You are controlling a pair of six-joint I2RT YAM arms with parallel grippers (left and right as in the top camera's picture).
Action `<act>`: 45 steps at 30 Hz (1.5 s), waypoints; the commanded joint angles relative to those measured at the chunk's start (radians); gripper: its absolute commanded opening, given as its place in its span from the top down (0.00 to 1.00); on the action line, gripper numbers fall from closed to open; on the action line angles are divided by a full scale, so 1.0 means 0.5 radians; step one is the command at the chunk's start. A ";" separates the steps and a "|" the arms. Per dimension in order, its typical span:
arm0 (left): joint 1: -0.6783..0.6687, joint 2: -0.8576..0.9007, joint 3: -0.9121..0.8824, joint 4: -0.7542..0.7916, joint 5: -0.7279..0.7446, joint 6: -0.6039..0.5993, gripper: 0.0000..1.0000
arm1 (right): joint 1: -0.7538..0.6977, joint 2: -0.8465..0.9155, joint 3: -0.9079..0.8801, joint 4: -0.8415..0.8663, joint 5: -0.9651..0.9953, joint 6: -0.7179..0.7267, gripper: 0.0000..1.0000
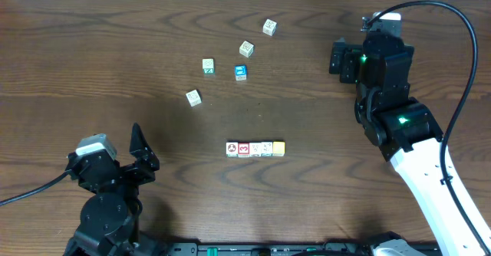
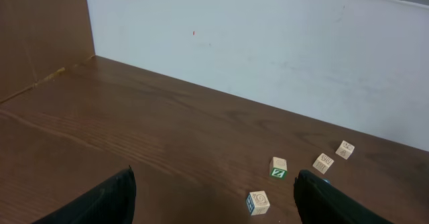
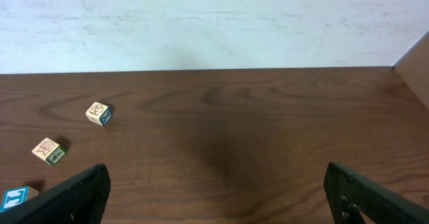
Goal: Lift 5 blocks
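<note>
Five blocks (image 1: 255, 149) lie in a tight row at the table's middle. The yellow-topped one (image 1: 278, 148) is at the right end and the red one with a white mark (image 1: 244, 149) is second from the left. The row shows in neither wrist view. My left gripper (image 1: 143, 152) (image 2: 214, 184) stands open to the left of the row and well apart from it, with nothing between its fingers. My right gripper (image 1: 337, 57) (image 3: 216, 177) is open over bare wood at the far right, far from the row.
Several loose cubes lie behind the row: a blue-faced one (image 1: 241, 73) (image 3: 13, 198), one with a green mark (image 1: 208, 66) (image 2: 278, 167), and pale ones (image 1: 193, 97) (image 1: 246, 49) (image 1: 269, 27). A white wall (image 2: 268, 49) bounds the far edge.
</note>
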 commanded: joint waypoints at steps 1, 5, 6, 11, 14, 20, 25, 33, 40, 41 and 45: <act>0.008 -0.006 0.028 -0.005 -0.040 0.012 0.24 | -0.009 -0.074 0.031 -0.018 0.040 -0.030 0.01; 0.008 -0.005 0.028 -0.005 -0.040 0.012 0.24 | -0.009 -0.159 0.031 -0.083 0.040 -0.031 0.01; 0.008 -0.005 0.028 -0.005 -0.040 0.012 0.24 | -0.009 -0.173 0.031 -0.141 0.083 -0.068 0.01; 0.008 -0.006 0.028 -0.005 -0.040 0.011 0.24 | -0.009 -0.201 0.031 -0.118 0.172 -0.150 0.01; 0.008 -0.005 0.028 -0.005 -0.040 0.012 0.24 | -0.008 -0.204 0.031 0.111 0.097 -0.151 0.01; 0.008 -0.005 0.028 -0.005 -0.040 0.012 0.24 | -0.003 -0.288 0.031 0.483 -0.262 -0.159 0.01; 0.008 -0.006 0.028 -0.005 -0.040 0.012 0.24 | 0.006 -0.545 -0.017 0.429 -0.310 -0.307 0.01; 0.008 -0.006 0.028 -0.005 -0.040 0.012 0.24 | -0.273 -1.373 -0.661 0.614 -0.638 -0.346 0.01; 0.008 -0.005 0.028 -0.005 -0.040 0.012 0.24 | -0.614 -2.038 -1.429 0.939 -0.918 -0.066 0.01; 0.008 -0.005 0.028 -0.005 -0.040 0.012 0.24 | -0.621 -2.118 -1.523 0.993 -0.919 -0.043 0.01; 0.008 -0.006 0.028 -0.005 -0.040 0.012 0.24 | -0.623 -2.372 -1.824 1.212 -0.916 -0.043 0.01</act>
